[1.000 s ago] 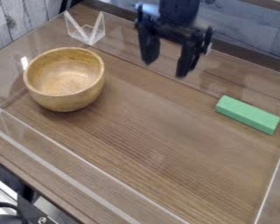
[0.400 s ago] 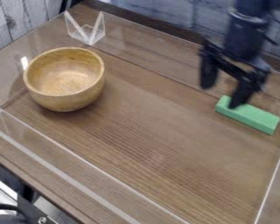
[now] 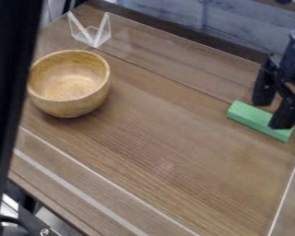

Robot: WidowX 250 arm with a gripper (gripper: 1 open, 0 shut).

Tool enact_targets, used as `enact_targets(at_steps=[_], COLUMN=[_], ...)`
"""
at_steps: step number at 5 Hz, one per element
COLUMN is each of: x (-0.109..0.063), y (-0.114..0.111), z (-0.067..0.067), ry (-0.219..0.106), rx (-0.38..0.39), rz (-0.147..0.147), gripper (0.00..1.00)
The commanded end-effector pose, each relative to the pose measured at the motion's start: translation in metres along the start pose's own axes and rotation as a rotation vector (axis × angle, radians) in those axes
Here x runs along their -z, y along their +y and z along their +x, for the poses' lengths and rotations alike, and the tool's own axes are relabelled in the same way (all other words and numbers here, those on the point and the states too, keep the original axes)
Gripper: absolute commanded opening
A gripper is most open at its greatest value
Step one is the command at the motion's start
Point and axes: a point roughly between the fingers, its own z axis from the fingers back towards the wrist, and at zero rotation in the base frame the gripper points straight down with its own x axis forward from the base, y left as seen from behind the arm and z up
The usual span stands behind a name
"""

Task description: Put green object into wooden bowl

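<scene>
Woodgrain fills the near stretch of your surface, with a dark out-of-focus bar crossing the left edge of the view. Farther back on the left, your wooden bowl sits upright with its hollow showing. At the right edge, your gripper points down with its fingers spread apart, straddling the green object, which lies flat on the surface, well apart from the bowl. Whether the fingers touch it, you cannot tell.
</scene>
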Motion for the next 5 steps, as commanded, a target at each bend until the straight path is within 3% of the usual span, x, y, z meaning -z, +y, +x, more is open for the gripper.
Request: enact_targets(at_steps=[1, 3, 5], x=[-0.009, 0.012, 0.01], y=[0.007, 0.006, 0.028], z=[0.009, 0.013, 0.012], ry=[-0.046, -0.026, -0.007], rx=[0.033, 0.058, 0.156], rz=[0.028, -0.003, -0.014], gripper=[1.0, 1.0, 1.0])
